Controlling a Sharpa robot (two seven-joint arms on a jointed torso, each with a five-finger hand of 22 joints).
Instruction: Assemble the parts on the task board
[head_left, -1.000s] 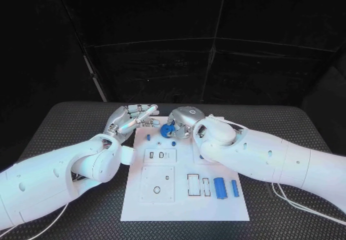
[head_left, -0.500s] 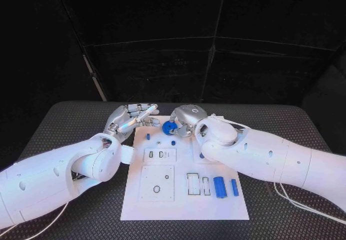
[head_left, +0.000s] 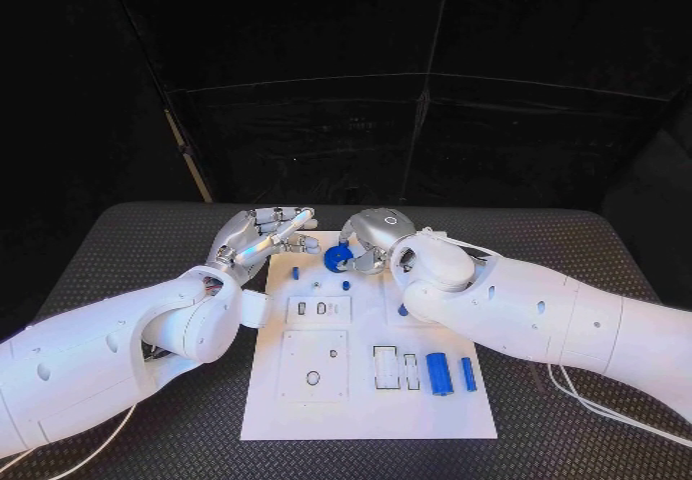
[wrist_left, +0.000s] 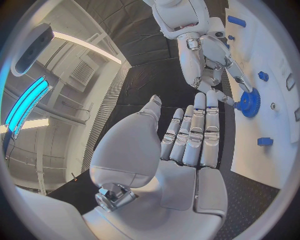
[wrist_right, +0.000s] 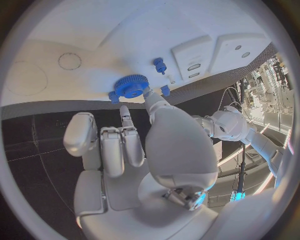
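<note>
Two robot hands are hovering at the far end of the task board (head_left: 368, 400): the right robot hand (head_left: 378, 238) is pinching the blue gear (head_left: 336, 260) there between thumb and fingers, while the left robot hand (head_left: 263, 236) is staying empty, fingers spread.

My head camera looks down on the task board (head_left: 368, 400); each wrist camera peers close past its own palm; all three share the blue gear (head_left: 336, 261).
</note>
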